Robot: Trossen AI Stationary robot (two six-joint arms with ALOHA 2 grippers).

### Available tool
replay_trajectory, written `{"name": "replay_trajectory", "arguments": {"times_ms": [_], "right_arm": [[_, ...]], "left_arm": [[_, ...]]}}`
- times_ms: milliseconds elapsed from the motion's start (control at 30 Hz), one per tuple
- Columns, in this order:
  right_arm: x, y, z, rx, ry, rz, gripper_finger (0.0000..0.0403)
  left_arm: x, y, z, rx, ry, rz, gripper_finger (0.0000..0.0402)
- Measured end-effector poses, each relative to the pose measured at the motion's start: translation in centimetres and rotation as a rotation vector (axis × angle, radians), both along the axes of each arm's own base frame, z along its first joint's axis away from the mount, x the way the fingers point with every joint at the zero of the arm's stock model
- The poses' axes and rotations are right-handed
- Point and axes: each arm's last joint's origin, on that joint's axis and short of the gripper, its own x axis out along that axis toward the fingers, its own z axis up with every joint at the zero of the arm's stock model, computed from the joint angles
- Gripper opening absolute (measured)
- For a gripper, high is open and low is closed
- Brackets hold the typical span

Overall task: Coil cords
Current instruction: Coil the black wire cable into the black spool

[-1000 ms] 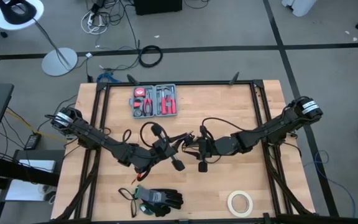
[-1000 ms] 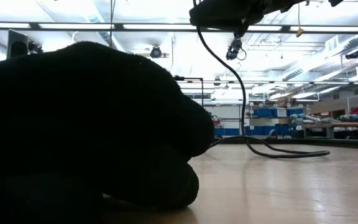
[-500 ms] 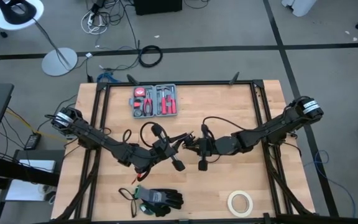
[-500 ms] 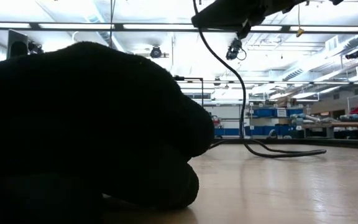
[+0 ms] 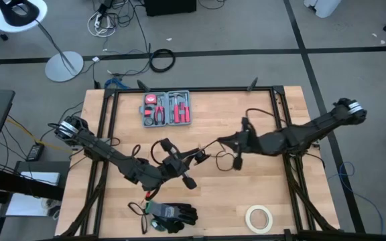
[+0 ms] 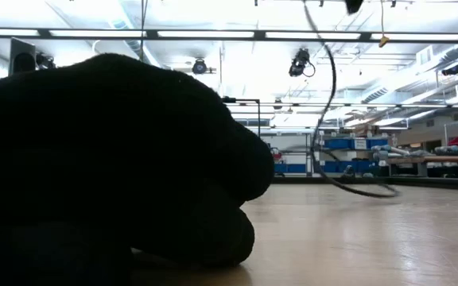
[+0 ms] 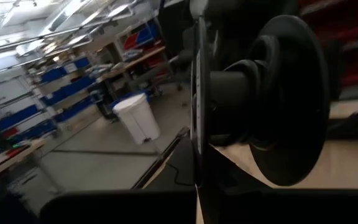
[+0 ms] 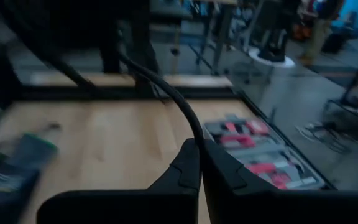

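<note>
Above mid-table, right gripper (image 8: 199, 163) jaws are clamped on the cord (image 8: 166, 93); left gripper (image 5: 185, 175) jaws are together.

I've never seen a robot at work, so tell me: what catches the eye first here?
Two dark arms meet over the middle of the wooden table, stretching a thin black cord between them. The right gripper is pinched shut on that cord, and the left gripper holds its other end. At the table's far edge lies an open grey tool case with red-handled tools.

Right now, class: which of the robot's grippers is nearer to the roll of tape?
Right. The right gripper is up-table of the roll of tape, slightly toward the left arm's side. The left gripper sits farther off, near the table's middle.
</note>
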Motion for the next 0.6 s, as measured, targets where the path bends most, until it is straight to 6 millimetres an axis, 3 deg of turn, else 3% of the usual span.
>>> {"name": "replay_trajectory", "arguments": {"times_ms": [200, 600], "right_arm": [[-1.2, 1.4, 1.0, 0.029, -0.061, 0.079, 0.0002], [0.0, 3.4, 1.7, 0.045, -0.213, 0.165, 0.0002]], "left_arm": [[0.2, 0.5, -0.9, -0.035, 0.031, 0.033, 0.0], [0.7, 1.9, -1.5, -0.057, 0.055, 0.055, 0.0]]}}
